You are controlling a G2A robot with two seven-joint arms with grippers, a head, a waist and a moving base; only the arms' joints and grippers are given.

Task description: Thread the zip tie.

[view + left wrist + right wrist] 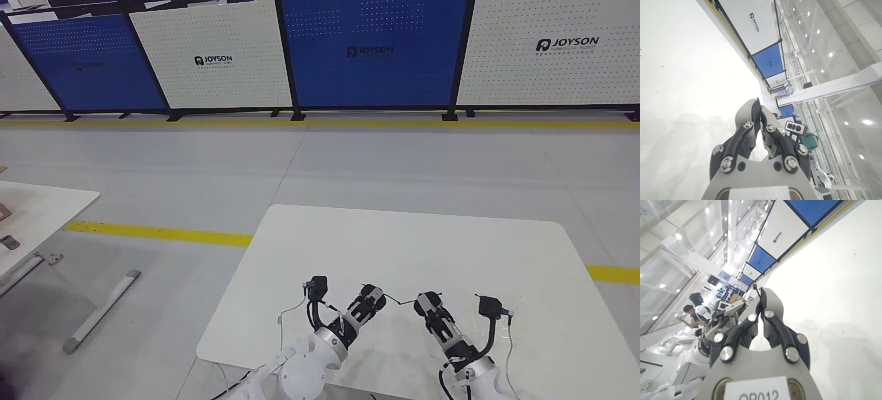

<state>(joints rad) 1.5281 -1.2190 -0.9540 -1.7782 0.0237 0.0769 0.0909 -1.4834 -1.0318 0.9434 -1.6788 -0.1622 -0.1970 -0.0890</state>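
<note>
Left gripper (367, 298) hangs over the near part of the white, round-cornered table (480, 250), its fingers (745, 113) pressed together at the tips. In the top view a thin black plastic zip tie (400, 300) begins right at those tips, so I judge this gripper to be pinching one end. Its own wrist view does not separate the strap clearly from the dark pads.

From there the zip tie runs as a single, bent line above the table's near part, bridging the gap between the 2 grippers. Whether it touches the table I cannot tell.

At the far end of that line the right gripper (428, 303), also over the near part of the table, is clamped on the strap. In its wrist view a short black end pokes out just past the closed tips.

As for progress, the pick-up looks done, with each end in a gripper and the strap lifted between them. The threading itself looks not yet done. The strap shows as an open line, not a loop, and neither end appears to meet the other. Which end carries the locking head is too small to tell. Left to do, as I judge it: bend the strap round, line the tail up with the head's slot, and push it through.
</note>
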